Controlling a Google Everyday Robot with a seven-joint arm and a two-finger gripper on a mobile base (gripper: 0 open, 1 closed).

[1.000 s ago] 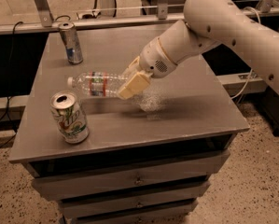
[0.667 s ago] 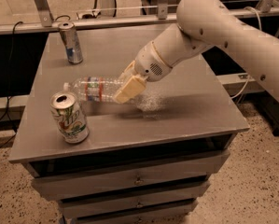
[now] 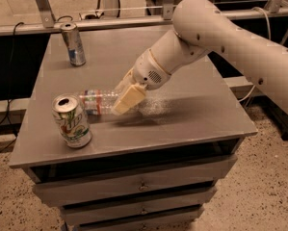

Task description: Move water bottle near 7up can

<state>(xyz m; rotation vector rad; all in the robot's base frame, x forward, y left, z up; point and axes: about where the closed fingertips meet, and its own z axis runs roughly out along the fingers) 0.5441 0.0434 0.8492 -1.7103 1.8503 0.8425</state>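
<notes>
Releasing the water bottle (image 3: 96,101), the end effector (image 3: 126,97) has carried it closer to the 7up can (image 3: 72,121).

the gripper (image 3: 125,101), near the middle of the table (image 3: 196,114) and releasing the water bottle (image 3: 98,101), covers the bottle's middle; only the near one of its fingers (image 3: 130,96) shows, the other lies behind it. the bottle's cap end is hidden behind the 7up can (image 3: 72,121). the arm (image 3: 240,42) is cut off by the right edge, the table's lowest drawer by the bottom edge. the bottle's label print is too small to read.
</notes>
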